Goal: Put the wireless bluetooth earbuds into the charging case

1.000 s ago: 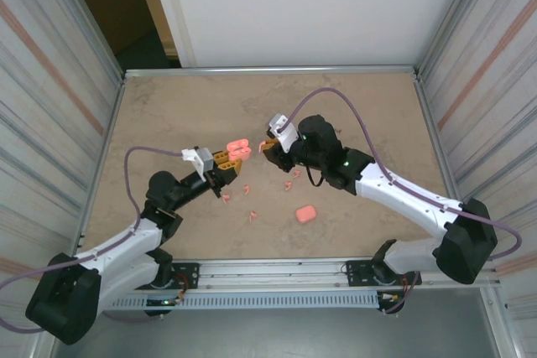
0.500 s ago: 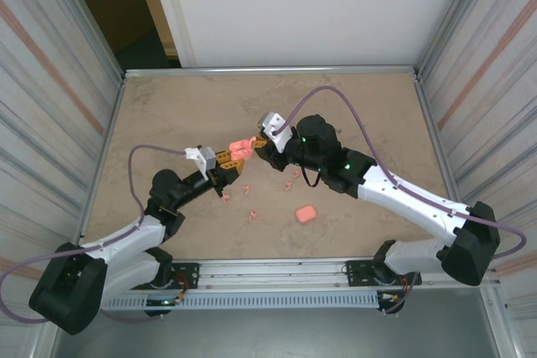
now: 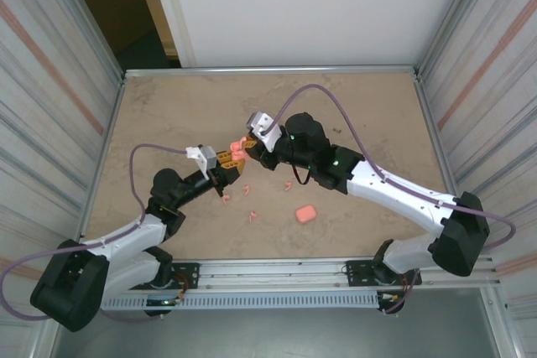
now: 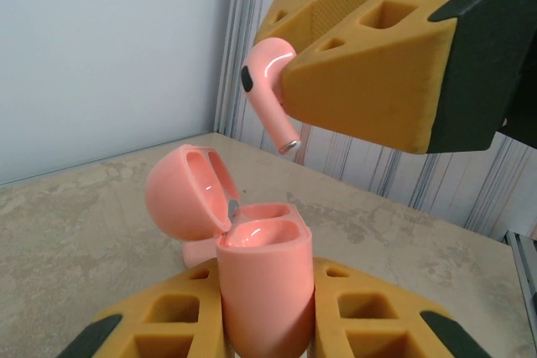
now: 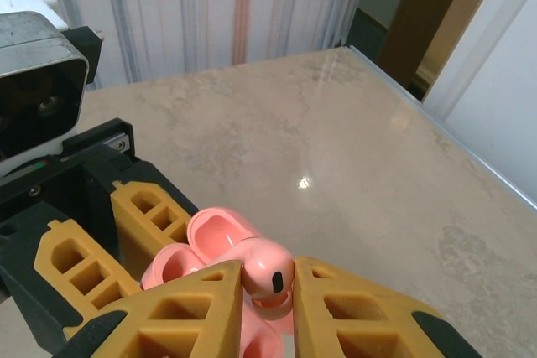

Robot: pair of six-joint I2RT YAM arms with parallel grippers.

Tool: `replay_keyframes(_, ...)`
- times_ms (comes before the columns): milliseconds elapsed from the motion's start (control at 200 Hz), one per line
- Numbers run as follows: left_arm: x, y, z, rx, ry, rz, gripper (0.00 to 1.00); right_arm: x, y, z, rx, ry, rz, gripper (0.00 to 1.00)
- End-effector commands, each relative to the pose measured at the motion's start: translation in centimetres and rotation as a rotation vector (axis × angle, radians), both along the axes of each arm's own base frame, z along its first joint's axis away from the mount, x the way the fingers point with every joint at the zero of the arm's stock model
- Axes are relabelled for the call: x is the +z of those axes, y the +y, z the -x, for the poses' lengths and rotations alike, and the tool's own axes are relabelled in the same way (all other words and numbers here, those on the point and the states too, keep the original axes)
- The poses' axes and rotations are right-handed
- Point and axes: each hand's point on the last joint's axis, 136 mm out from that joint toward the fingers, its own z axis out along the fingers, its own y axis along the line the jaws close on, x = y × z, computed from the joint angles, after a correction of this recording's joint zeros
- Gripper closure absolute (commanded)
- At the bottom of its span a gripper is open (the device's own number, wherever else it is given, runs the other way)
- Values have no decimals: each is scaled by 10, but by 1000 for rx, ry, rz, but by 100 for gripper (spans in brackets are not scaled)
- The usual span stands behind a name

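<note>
left gripper (image 4: 267,295): clamps open charging case (image 4: 262,245); right gripper (image 5: 267,281): pinches earbud (image 4: 268,73) above it

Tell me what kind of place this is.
Probably a purpose-built robot test cell: a stone-patterned tabletop walled by ribbed panels, with the left arm and right arm bolted to an aluminium rail at its near edge.

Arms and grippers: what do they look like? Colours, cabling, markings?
Left arm and right arm: black joints, white link shells, a purple cable looping to each wrist, a white camera block there. Left gripper and right gripper: yellow-orange fingers with rectangular cut-outs, black-backed. Green lights on the right arm.
</note>
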Motion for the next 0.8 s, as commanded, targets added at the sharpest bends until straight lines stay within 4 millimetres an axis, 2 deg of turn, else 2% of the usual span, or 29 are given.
replay_keyframes(0, 25, -1, 2, -18, -70, 42, 100, 16, 11, 4, 40, -38, -20, 79)
replay_keyframes(426, 24, 0, 3, -14, -72, 44, 100, -3, 19, 3, 52, -8, 34, 79)
replay_keyframes(797, 25, 0, 3, -15, -74, 45, 100, -14, 21, 15, 117, 29, 66, 79)
